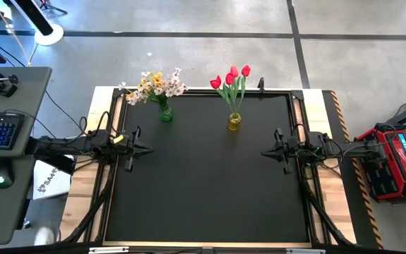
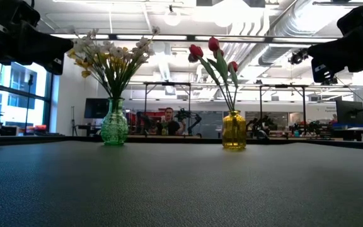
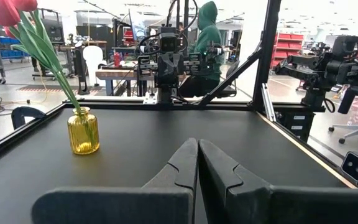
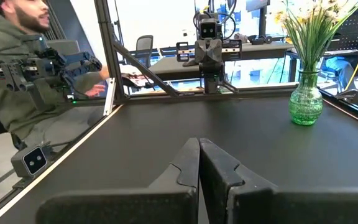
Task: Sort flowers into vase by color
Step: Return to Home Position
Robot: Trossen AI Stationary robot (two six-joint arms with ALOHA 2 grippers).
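— Looking past the bare tabletop (image 1: 203,190), we find the red tulips (image 1: 232,76) standing in the yellow vase (image 1: 234,121) and the white and yellow sprays (image 1: 154,85) in the green vase (image 1: 165,113) beside it. The colours are apart, so we judge the sorting done.
— Agreed. Our left gripper (image 1: 148,148) and right gripper (image 1: 263,152) hover well short of the yellow vase, one on either side, jaws fully closed, gripping nothing.

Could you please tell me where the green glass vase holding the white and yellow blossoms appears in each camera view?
High view: the green glass vase near the black tabletop's upper edge, left of the yellow glass vase.
Low view: left of centre, yellow vase to its right.
Left wrist view: not in it.
Right wrist view: on the tabletop, ahead of the right gripper.
Shared landmark: the black tabletop.
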